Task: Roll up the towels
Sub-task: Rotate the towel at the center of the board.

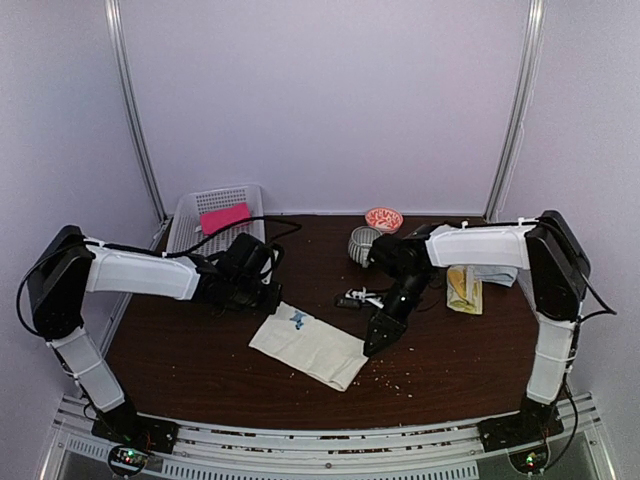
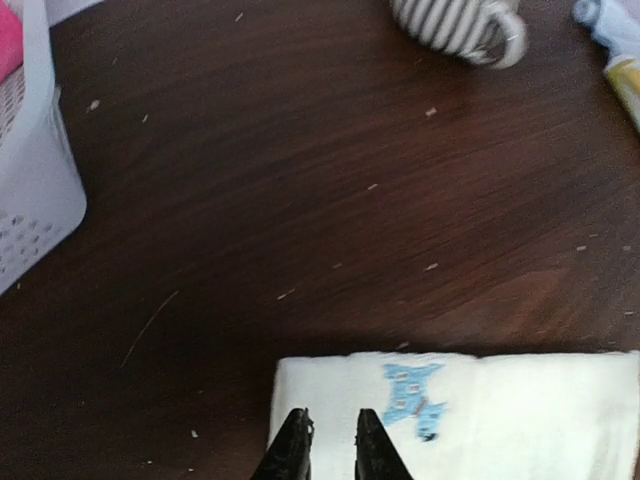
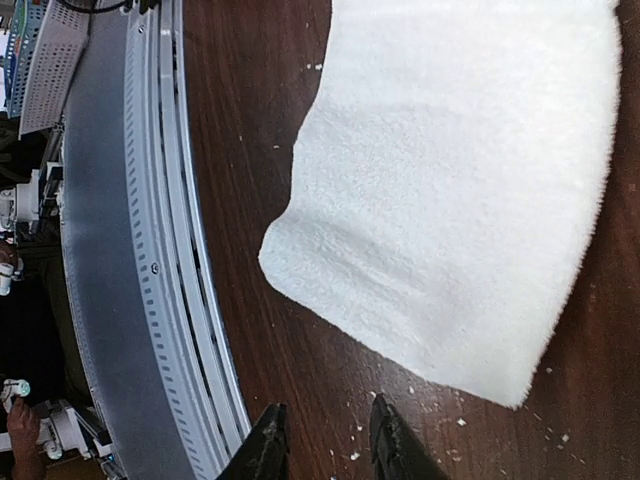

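A cream-white towel (image 1: 307,346) with a small blue mark (image 1: 297,320) lies flat, folded into a strip, at the table's front middle. My left gripper (image 1: 268,298) hovers at its far left end. In the left wrist view the towel (image 2: 470,415) lies under the gripper (image 2: 330,440), whose jaws stand slightly apart and hold nothing. My right gripper (image 1: 375,345) is open just off the towel's right end. In the right wrist view it (image 3: 330,430) is above bare wood, short of the towel (image 3: 460,190). A pink towel (image 1: 224,216) lies in the white basket (image 1: 190,215).
A striped mug (image 1: 362,243) and a red-and-white bowl (image 1: 384,219) stand at the back middle. A yellow towel (image 1: 463,290) lies at the right under the right arm. The metal rail (image 3: 170,250) runs along the near edge.
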